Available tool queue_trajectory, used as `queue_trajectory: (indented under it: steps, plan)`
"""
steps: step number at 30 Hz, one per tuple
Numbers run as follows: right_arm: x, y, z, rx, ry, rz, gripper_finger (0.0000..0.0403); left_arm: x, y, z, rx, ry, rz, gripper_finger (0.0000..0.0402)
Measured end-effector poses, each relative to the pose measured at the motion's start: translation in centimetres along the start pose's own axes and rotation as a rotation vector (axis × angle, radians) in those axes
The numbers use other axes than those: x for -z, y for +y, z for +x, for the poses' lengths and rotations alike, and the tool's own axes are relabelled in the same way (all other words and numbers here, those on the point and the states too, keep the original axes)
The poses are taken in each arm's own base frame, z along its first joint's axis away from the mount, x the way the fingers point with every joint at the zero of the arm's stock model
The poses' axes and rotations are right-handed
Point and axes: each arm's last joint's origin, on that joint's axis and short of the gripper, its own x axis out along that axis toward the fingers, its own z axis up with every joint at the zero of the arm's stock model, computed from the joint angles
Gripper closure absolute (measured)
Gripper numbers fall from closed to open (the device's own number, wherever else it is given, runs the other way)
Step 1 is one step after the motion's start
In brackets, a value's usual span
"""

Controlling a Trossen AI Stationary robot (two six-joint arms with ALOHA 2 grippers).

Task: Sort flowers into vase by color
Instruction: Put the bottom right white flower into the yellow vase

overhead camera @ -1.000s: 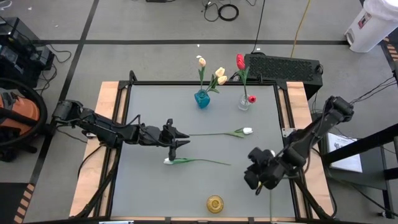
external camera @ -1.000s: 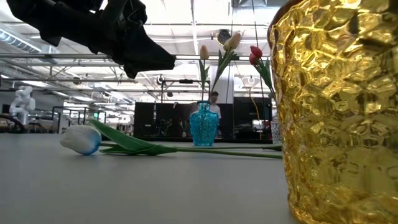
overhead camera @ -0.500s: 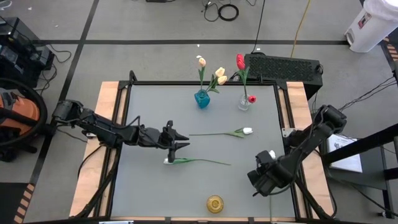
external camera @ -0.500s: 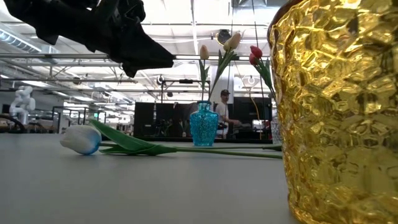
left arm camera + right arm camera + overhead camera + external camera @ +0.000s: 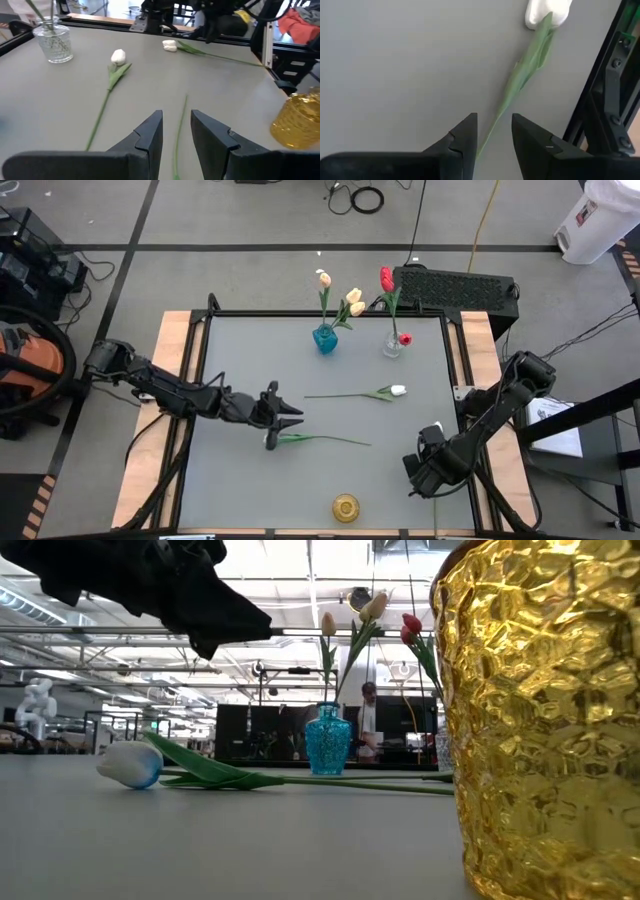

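White-tulip step, I judge: on the grey table the gold vase waits. The left gripper, jaws apart, hovers over a white tulip; the right gripper, unclamped, straddles the second white tulip by its stem. Next: lower, close on stems

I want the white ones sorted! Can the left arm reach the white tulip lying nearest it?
Probably yes: the left gripper hangs open well above that white tulip, with nothing between them.
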Motion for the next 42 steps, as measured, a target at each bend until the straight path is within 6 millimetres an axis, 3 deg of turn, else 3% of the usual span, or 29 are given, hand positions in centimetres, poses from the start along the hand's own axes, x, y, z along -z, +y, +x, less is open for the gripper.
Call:
queue_trajectory:
  steps: [5, 12, 31, 34, 39, 42]
  plan:
    - [0.0, 0.0, 0.0, -0.001, -0.003, 0.028, 0.0291, 0.2, -0.8, -0.2, 0.031, 0.003, 0.005, 0.0295]
    - [-0.2, -0.1, 0.0, 0.009, -0.026, -0.061, 0.0291, 0.3, -1.5, -0.4, 0.057, 0.006, 0.013, 0.0295]
    - [-1.3, -1.7, -0.2, 0.163, -0.167, -0.080, 0.0291, 0.3, -1.7, -0.5, 0.017, -0.004, 0.015, 0.0295]
    - [-1.3, -1.7, 0.3, 0.152, -0.159, -0.046, 0.0291, 0.3, -1.7, -0.5, 0.015, -0.004, 0.014, 0.0294]
    - [-0.4, -0.4, 2.2, -0.007, -0.043, -0.029, 0.0291, 0.3, -1.7, -0.5, 0.012, -0.005, -0.011, 0.0295]
    - [-0.7, -0.8, 3.1, 0.021, -0.054, -0.002, 0.0291, 0.3, -1.7, -0.5, 0.012, -0.005, -0.012, 0.0294]
